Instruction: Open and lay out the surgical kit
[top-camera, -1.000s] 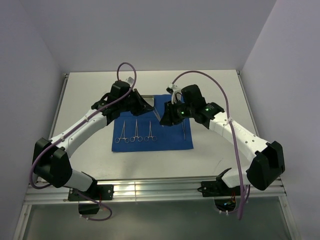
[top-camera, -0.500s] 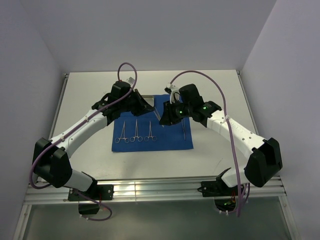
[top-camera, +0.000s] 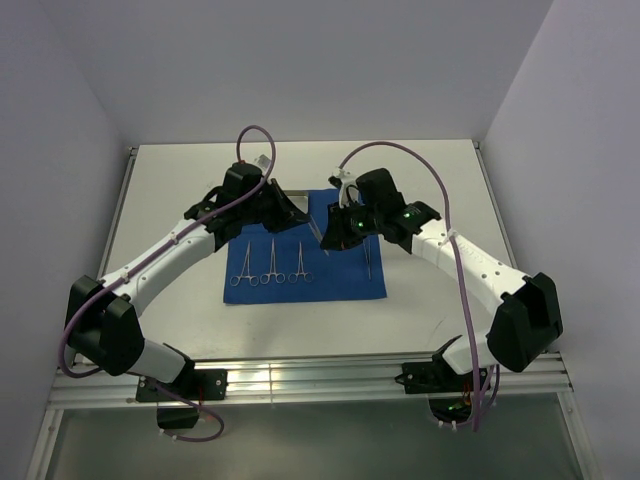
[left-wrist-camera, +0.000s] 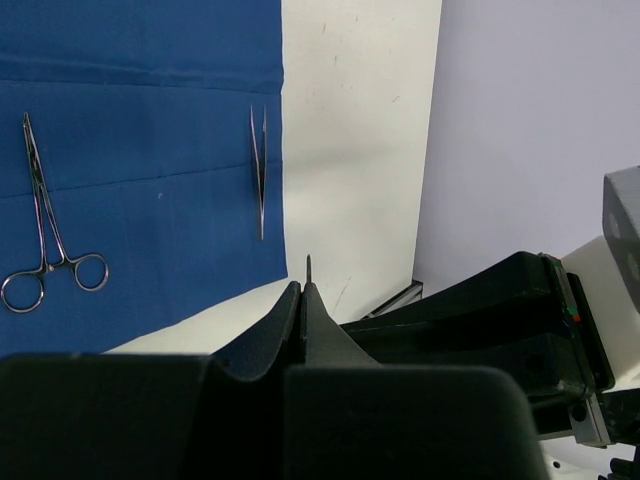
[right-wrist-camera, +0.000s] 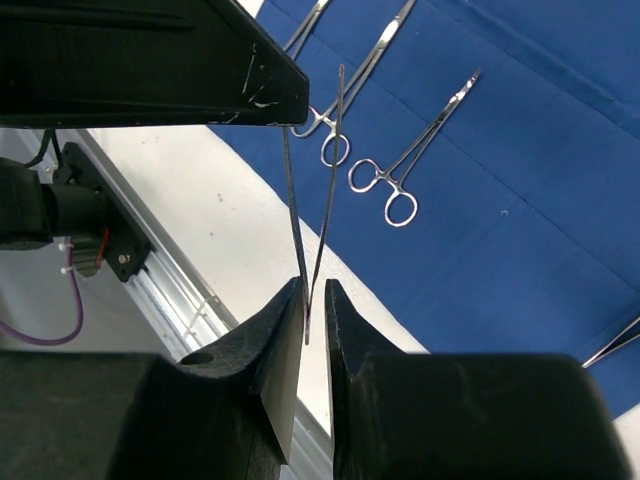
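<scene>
Three ring-handled clamps (top-camera: 270, 266) lie side by side at near-left of blue cloth (top-camera: 340, 285); flat tweezers (top-camera: 368, 258) near its right edge. Over cloth's far half, R gripper (right-wrist-camera: 313, 290) jaws sit narrowly round held tweezers (right-wrist-camera: 330, 150), joined end; clamped or not, can't tell. L gripper (left-wrist-camera: 302, 290), clenched, pinches one tip.

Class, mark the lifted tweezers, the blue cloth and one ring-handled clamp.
lifted tweezers (right-wrist-camera: 328, 170), right wrist view, one prong.
blue cloth (right-wrist-camera: 540, 180), right wrist view, bare fabric.
ring-handled clamp (right-wrist-camera: 440, 117), right wrist view, its shaft.
</scene>
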